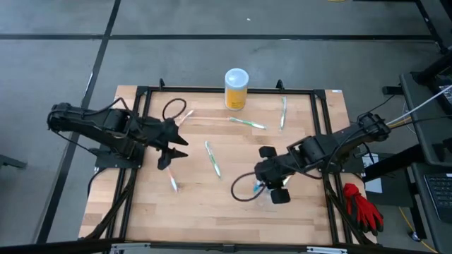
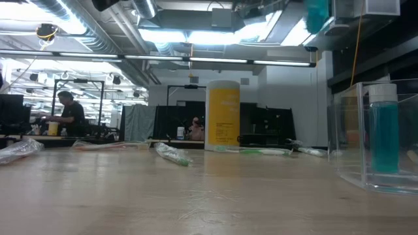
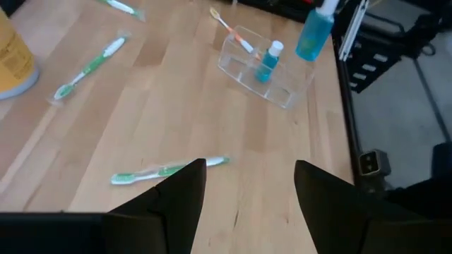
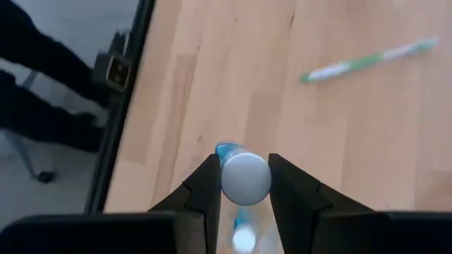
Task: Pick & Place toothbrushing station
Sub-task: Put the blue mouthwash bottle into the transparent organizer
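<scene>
Fingers of right gripper point(image 4: 241, 185) clamp teal tube point(image 4: 244, 176) above cup point(image 3: 263, 67).

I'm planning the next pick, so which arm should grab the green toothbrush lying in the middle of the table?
Left. The left gripper is open, and the green toothbrush lies just ahead of its fingers. The right gripper is shut on a teal tube near the clear cup.

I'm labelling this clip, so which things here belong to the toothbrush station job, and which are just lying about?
Job:
clear holder, with a pinkish toothbrush and a teal tube already in it
second teal tube in the right pincer
green toothbrushes on the table

Lying about:
yellow jar
red glove
</scene>
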`<state>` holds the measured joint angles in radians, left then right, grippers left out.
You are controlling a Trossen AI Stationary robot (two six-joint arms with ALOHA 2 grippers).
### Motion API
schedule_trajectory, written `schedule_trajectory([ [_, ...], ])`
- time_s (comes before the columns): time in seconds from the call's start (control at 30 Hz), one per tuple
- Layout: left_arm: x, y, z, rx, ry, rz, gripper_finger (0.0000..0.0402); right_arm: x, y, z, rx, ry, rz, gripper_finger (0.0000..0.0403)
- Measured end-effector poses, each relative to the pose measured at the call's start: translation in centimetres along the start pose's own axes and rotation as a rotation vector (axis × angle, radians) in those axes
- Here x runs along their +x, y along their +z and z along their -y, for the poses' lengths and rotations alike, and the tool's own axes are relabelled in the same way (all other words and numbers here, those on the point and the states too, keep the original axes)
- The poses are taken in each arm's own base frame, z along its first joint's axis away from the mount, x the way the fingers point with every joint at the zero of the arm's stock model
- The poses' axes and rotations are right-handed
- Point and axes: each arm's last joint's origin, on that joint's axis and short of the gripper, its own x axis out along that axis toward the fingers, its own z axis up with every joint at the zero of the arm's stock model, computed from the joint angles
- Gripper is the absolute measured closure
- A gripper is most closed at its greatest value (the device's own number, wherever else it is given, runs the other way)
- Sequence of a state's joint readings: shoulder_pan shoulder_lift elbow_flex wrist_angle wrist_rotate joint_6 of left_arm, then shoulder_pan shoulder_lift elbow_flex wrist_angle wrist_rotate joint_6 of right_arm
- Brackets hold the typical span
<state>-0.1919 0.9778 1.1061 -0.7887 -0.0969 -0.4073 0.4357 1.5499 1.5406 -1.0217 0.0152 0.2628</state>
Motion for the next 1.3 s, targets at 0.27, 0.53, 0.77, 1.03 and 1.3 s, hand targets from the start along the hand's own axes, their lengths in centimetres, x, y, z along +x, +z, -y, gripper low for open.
schedule_trajectory([
  [0.27,1.7,-0.4,2.0,0.045,0.121,0.036,0.0188,-1.0,-1.2,-1.3,0.03,-0.193,0.022,0.0304],
  [0.53,3.3,-1.0,3.2,0.052,0.195,0.023,0.0188,-0.7,-2.2,-1.0,0.094,-0.22,-0.058,0.0305],
  [0.77,3.4,-1.2,3.4,0.059,0.239,0.043,0.0188,1.0,-3.5,-1.0,0.1,-0.178,-0.139,0.0305],
  [1.03,3.3,-1.3,3.7,0.049,0.245,0.054,0.0188,2.5,-4.5,-1.3,0.102,-0.175,-0.148,0.0305],
  [1.3,3.3,-1.3,3.7,0.035,0.234,0.049,0.0188,4.0,-4.9,-1.1,0.105,-0.201,-0.108,0.0305],
])
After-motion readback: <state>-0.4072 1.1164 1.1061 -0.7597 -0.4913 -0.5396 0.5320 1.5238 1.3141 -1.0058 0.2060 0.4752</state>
